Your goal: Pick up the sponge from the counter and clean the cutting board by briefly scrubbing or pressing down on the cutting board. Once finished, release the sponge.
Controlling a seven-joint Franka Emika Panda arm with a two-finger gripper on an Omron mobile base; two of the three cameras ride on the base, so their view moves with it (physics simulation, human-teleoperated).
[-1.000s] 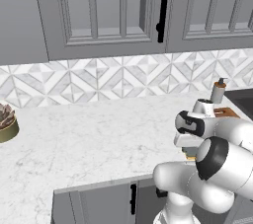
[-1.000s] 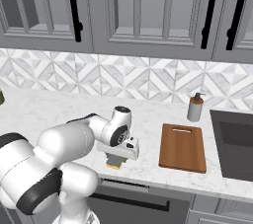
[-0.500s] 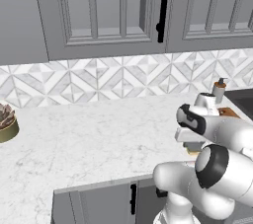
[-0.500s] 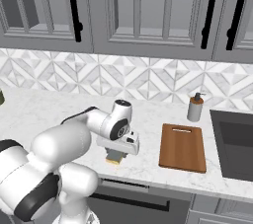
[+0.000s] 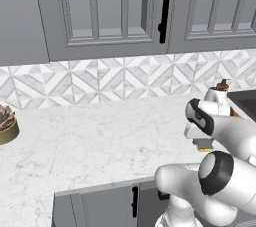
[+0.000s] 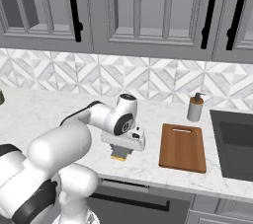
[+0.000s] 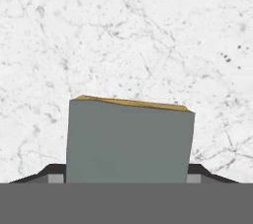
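Sponge [image 7: 129,139] sits between the gripper [image 6: 120,152] fingertips, jaws clamped across its short sides, just above the counter [image 6: 44,114]. Likely light, soft and compressible; grip moderately. Cutting board [image 6: 183,147] lies nearby.

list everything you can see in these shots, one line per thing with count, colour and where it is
sponge: one, yellow-orange with a grey-green top, held just above the counter between the gripper's fingers
cutting board: one, reddish-brown, flat on the counter right of the sponge
soap bottle: one, beige with a dark pump, behind the board near the wall
potted succulent: one, olive-green pot, reddish-brown leaves, far left of the counter
sink: one, dark, right of the board
counter: one, white marble-look
cabinets: grey, black handles, above the patterned backsplash
gripper: one, white, holding the sponge low over the counter
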